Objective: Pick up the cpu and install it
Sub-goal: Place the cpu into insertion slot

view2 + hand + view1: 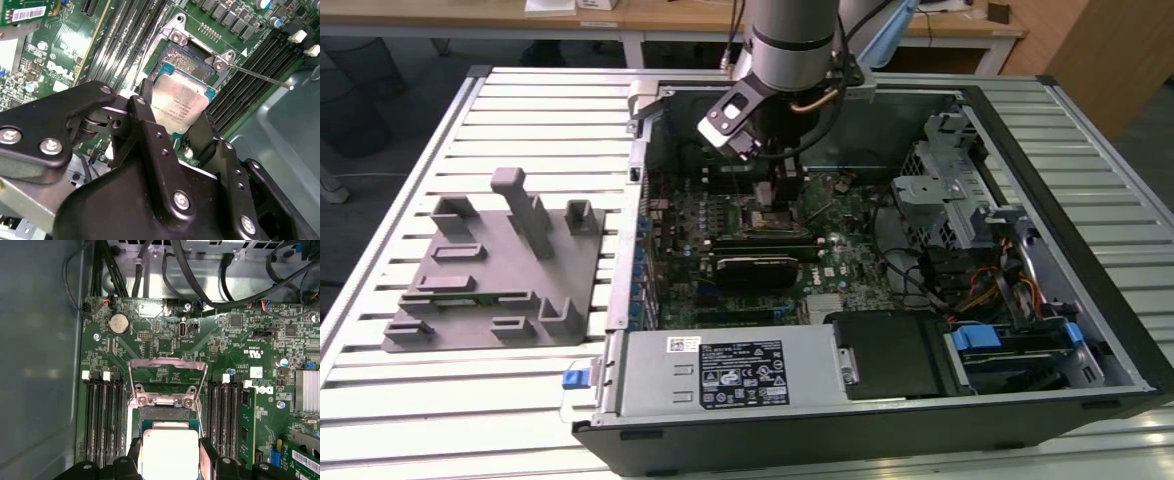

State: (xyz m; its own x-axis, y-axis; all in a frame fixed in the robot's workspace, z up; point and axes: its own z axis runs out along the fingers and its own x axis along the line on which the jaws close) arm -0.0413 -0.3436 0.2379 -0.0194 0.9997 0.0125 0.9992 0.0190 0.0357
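Black two-fingered gripper (175,116) of the robot arm clamps the small square silver-topped cpu (180,107) by two opposite edges over the open dark cpu socket (187,55) on the green motherboard (225,340); whether chip and socket touch cannot be told. The socket's raised metal load plate (167,377) stands just beyond it. A tilted or misaligned chip could bend the socket's contacts.

The cpu (182,106) is a flat square chip with a pale silver-grey lid on a green rim. It lies level over the open socket (186,52), with the raised load plate (167,371) at its twelve o'clock. The gripper (170,455) pinches its three and nine o'clock edges.
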